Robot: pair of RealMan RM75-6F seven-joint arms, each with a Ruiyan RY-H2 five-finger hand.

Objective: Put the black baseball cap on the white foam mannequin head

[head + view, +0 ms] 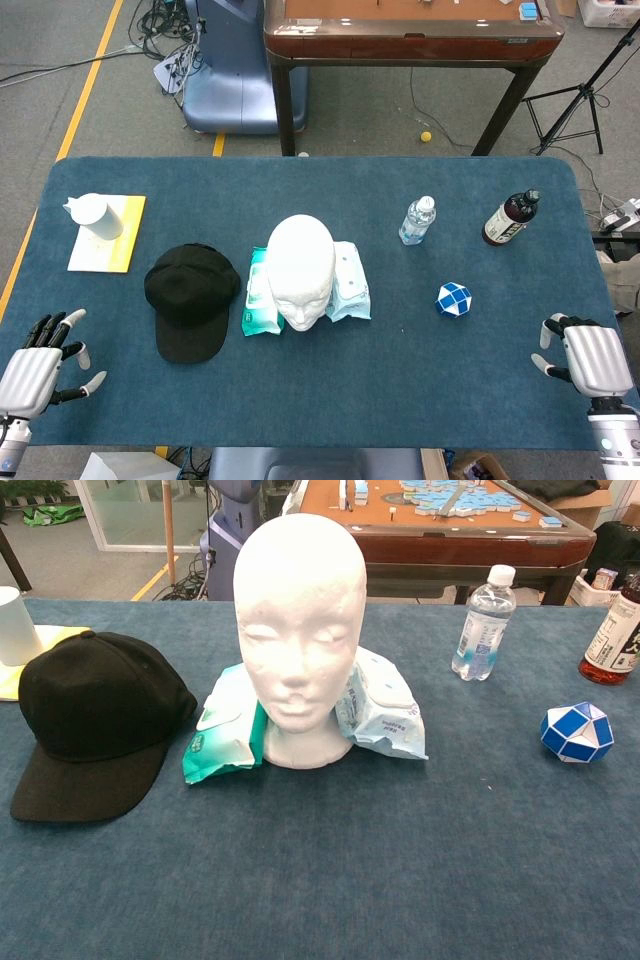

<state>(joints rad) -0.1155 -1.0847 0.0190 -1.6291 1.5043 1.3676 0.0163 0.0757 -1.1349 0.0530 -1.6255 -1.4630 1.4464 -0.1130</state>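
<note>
The black baseball cap (190, 299) (95, 720) lies flat on the blue table, brim toward the front edge, just left of the white foam mannequin head (301, 270) (298, 630). The head stands upright at the table's middle, facing the front. My left hand (45, 366) hovers near the front left corner, fingers spread, holding nothing, well left of the cap. Over by the front right corner hovers my right hand (585, 358), fingers apart and empty. Neither hand shows in the chest view.
Two wet-wipe packs, one green (261, 295) (225, 725) and one pale blue (350, 285) (385, 710), flank the head's base. A water bottle (418, 220) (484, 623), a dark bottle (511, 218) (613, 640), a blue-white puzzle ball (454, 299) (577, 732) and a white cup (97, 216) on yellow paper stand around.
</note>
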